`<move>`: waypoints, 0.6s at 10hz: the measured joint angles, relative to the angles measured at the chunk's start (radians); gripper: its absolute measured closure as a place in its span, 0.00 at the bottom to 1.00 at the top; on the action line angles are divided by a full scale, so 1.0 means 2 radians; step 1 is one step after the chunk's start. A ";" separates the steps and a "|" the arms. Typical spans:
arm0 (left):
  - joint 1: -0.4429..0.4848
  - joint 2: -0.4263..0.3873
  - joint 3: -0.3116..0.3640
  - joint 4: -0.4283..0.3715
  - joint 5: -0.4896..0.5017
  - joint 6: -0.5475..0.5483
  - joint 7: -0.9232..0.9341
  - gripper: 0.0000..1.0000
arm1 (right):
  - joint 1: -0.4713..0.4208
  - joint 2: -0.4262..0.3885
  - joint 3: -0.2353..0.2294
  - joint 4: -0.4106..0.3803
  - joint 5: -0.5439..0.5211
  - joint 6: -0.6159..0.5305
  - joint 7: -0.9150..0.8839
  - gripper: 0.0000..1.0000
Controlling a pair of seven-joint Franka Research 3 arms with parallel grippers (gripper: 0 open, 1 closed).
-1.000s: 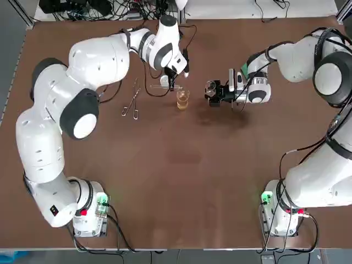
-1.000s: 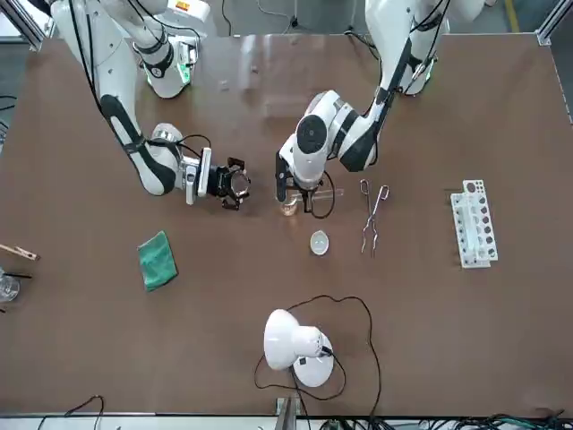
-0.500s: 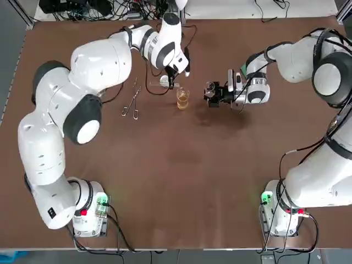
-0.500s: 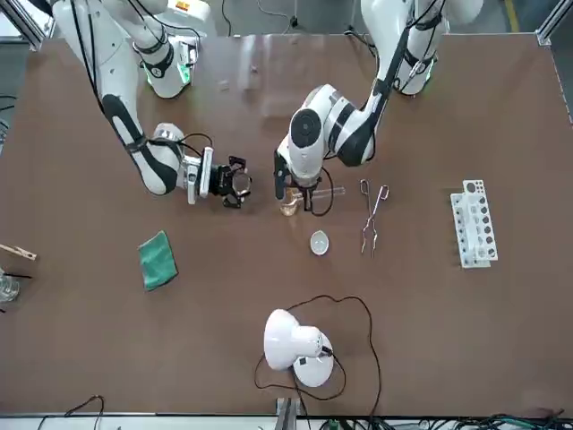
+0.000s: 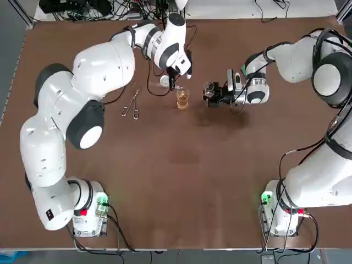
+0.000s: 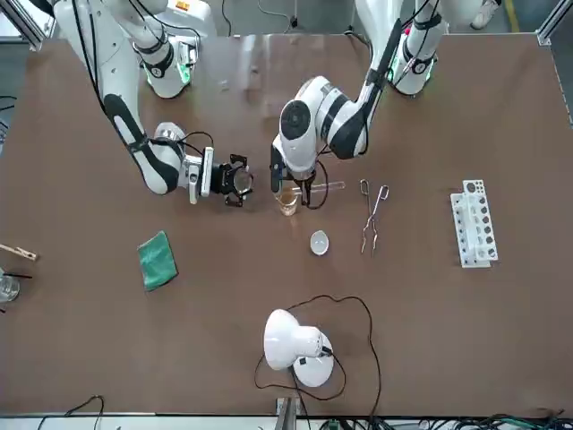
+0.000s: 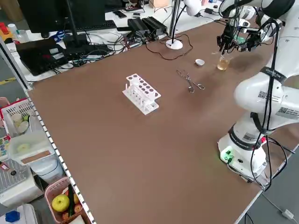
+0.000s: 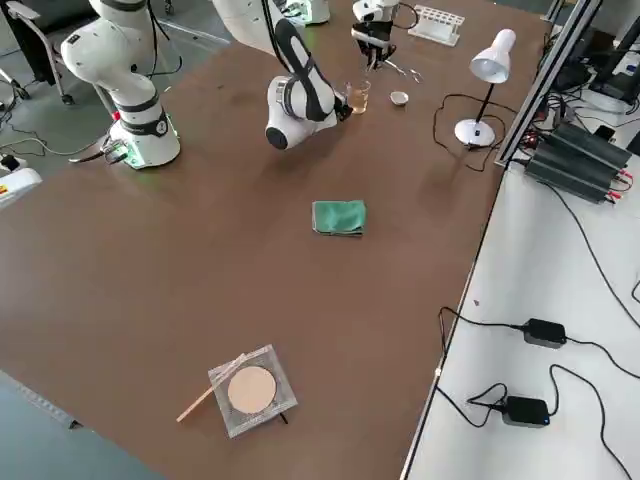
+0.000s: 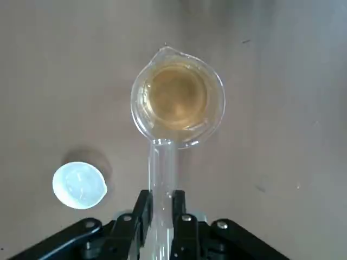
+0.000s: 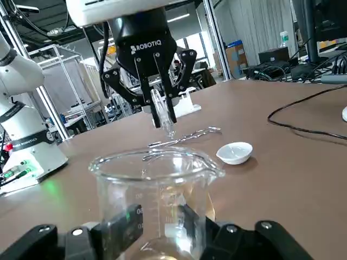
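Note:
My left gripper (image 5: 175,77) is shut on a clear glass test tube (image 9: 161,173), pointed down. The tube's lower end hangs over the near rim of a small beaker of amber liquid (image 9: 178,97) that stands on the brown table (image 5: 187,165). The same beaker (image 6: 287,201) sits just below the left gripper (image 6: 288,179) in the front view. Right of it, my right gripper (image 5: 212,93) is shut on an empty glass beaker (image 10: 157,189), held upright close beside the amber beaker (image 5: 182,99). The right wrist view faces the left gripper (image 10: 157,103) and its test tube (image 10: 164,119).
A small white dish (image 6: 319,242) and metal tongs (image 6: 372,215) lie beside the amber beaker. A white test tube rack (image 6: 473,235) stands farther out on the left arm's side. A green cloth (image 6: 158,260) and a white desk lamp (image 6: 295,345) with its cable are at the far side.
The left arm's wrist has swung a little toward the right and the tube's end now sits over the amber beaker's rim. The right gripper with its beaker has edged slightly closer.

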 joint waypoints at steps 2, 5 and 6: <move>-0.005 0.004 0.002 0.008 0.013 -0.007 -0.014 0.79 | 0.000 0.000 0.000 0.000 0.000 0.000 0.003 0.62; -0.010 0.014 0.002 0.019 0.014 -0.012 -0.021 0.79 | 0.000 0.000 0.000 0.000 0.000 -0.002 0.014 0.62; -0.010 0.018 0.002 0.024 0.014 -0.016 -0.021 0.79 | 0.000 0.000 0.000 0.000 0.000 -0.003 0.018 0.62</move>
